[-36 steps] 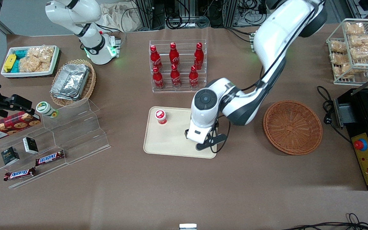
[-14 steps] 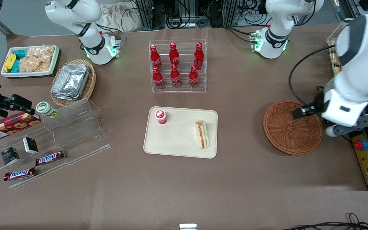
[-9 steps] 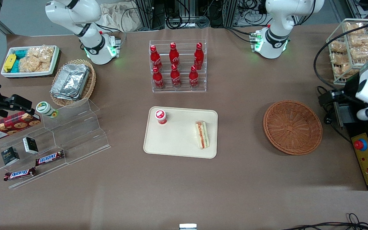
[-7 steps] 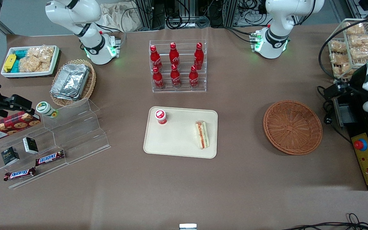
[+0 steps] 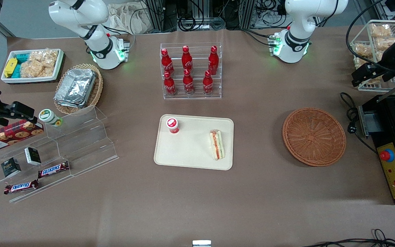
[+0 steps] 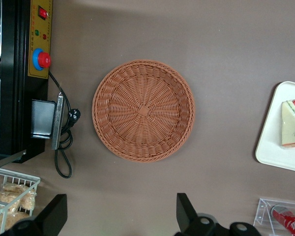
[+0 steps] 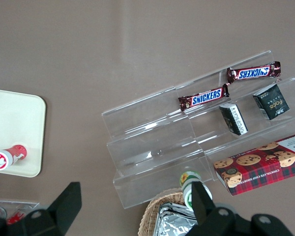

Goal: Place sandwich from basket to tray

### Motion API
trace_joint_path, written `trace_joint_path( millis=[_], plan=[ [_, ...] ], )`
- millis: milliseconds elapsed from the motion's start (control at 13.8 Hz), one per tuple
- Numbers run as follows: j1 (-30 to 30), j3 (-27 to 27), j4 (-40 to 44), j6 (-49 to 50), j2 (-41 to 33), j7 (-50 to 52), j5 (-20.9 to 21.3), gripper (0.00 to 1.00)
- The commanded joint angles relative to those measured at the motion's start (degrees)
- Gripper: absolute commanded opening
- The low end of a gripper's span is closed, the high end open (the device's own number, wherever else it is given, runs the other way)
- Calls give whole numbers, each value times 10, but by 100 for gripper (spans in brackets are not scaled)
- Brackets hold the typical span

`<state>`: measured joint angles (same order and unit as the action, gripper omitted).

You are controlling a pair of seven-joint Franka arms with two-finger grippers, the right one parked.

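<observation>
Tray (image 5: pixel 187 151): flat cream plastic rectangle, rounded corners, low rim; carries a red-capped cup (image 5: pixel 172 125).
Sandwich (image 5: pixel 217 144): pale bread wedge, red-orange and green layers at its edge, lying on the tray's end nearest the basket.
Basket (image 5: pixel 314 136): round reddish-brown wicker, nothing in it.
Gripper (image 5: pixel 369 73): fingers spread wide, holding nothing, raised beside the wire rack (image 5: pixel 379 51); half a second ago it hung nearer the basket.
</observation>
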<state>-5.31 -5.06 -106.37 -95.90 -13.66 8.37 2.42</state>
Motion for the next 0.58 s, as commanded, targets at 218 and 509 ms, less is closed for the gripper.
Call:
trace_joint_path(
  millis=[218,509],
  plan=[
    [-1,-12,5,-9,0,-15,-3,100],
    [-4,-9,10,1,7,-13,1,100]
  ],
)
